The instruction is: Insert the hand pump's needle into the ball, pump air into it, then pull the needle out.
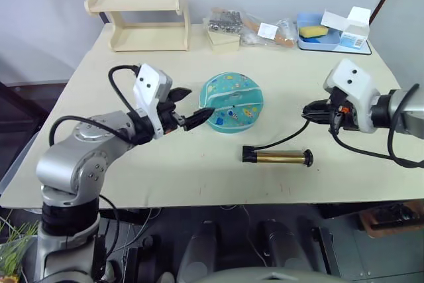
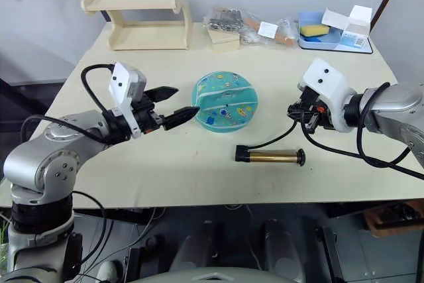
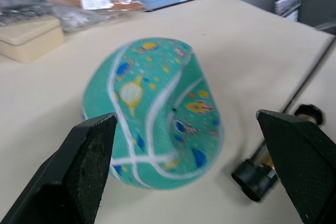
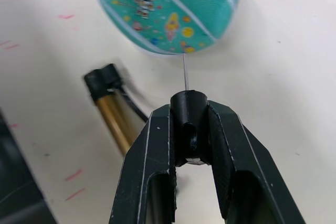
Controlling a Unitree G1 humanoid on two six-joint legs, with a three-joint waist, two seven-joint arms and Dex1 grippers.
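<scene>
**Needle Aligned, Ball Not Yet Braced**

Head views: nearest the camera lies the short gold-metallic hand pump [image 1: 277,158] with black end caps, resting lengthwise at the near middle of the beige table [image 1: 199,177]; its thin black hose [image 1: 286,139] runs right and far to the right gripper [image 2: 293,109]. The flattened teal rubber ball [image 1: 232,103] with cartoon prints and pale bands sits at table centre. The left gripper [image 1: 189,107] has its fingers apart, just left of the ball, probably placed to brace it against the push of insertion.

Left wrist view: both black fingers straddle the ball without touching it; a small dark dot on the ball's face [image 3: 174,110] is likely the valve.

Right wrist view: the fingers are clamped on the hose's black end piece, so the thin metal needle [image 4: 185,74] projects toward the ball's edge, its tip still well short of the rubber and not inserted.

No legible writing; labels on the far packets [image 1: 268,30] and white box [image 1: 356,28] are too small to read.
</scene>
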